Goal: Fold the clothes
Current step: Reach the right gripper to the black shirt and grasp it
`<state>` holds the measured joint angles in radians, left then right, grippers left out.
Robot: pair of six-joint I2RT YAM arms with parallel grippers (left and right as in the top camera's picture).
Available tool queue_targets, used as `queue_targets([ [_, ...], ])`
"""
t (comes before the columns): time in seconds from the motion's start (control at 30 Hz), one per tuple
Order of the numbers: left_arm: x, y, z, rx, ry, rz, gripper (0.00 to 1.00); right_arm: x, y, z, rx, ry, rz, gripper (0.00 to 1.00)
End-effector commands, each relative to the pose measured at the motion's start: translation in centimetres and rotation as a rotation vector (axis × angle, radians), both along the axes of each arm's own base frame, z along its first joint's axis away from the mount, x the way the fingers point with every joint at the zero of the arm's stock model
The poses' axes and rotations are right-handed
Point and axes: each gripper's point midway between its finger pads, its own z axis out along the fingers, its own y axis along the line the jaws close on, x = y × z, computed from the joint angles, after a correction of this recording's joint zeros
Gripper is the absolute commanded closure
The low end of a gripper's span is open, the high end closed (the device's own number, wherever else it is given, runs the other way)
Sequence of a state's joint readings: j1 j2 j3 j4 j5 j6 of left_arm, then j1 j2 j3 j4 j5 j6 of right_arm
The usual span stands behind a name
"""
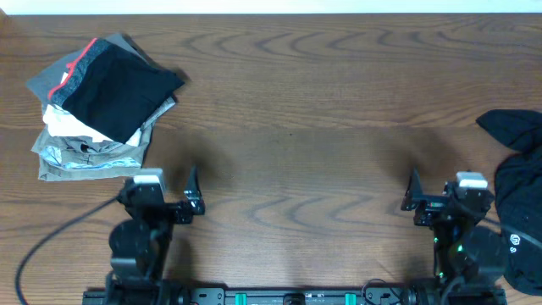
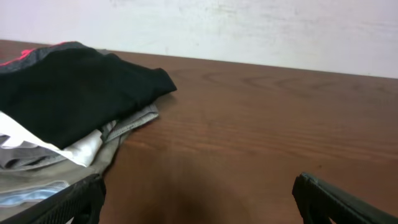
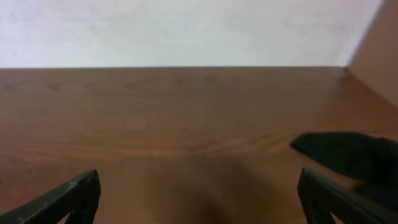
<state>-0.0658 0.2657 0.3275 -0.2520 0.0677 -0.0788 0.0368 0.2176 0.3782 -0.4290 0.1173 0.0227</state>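
The black T-shirt lies crumpled at the table's right edge, partly cut off by the frame, with a small white logo showing near its front. One dark corner of it shows in the right wrist view. My right gripper is open and empty just left of the shirt, well above the table. My left gripper is open and empty near the front left, far from the shirt.
A stack of folded garments, grey, white and red-trimmed with a black one on top, sits at the back left, also in the left wrist view. Bare wood table lies between the arms. A cable runs off at the front left.
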Motion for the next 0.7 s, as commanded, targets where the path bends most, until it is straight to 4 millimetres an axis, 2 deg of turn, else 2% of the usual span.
queue_targets([
  [0.0,0.7,0.1,3.0,-0.008,0.020,0.006,0.02,0.5,-0.7,1.2,0.009,0.072,-0.044,0.01],
  [0.17,2.2,0.0,4.5,0.000,0.150,0.006,0.02,1.8,-0.7,0.5,-0.003,0.305,-0.047,0.01],
  [0.3,3.1,-0.1,4.5,0.006,0.251,0.007,0.02,2.9,-0.9,-0.8,-0.008,0.487,-0.055,0.01],
  [0.43,3.7,-0.1,4.5,0.007,0.279,0.007,0.02,4.6,0.0,-1.0,0.016,0.564,-0.011,0.01],
  [0.5,3.6,-0.1,4.5,0.008,0.277,0.007,0.02,5.1,-1.1,-1.4,-0.006,0.581,-0.067,0.01],
  [0.67,3.7,-0.1,4.3,0.008,0.287,0.007,0.02,4.2,-6.8,-4.1,0.071,0.678,-0.375,0.01],
])
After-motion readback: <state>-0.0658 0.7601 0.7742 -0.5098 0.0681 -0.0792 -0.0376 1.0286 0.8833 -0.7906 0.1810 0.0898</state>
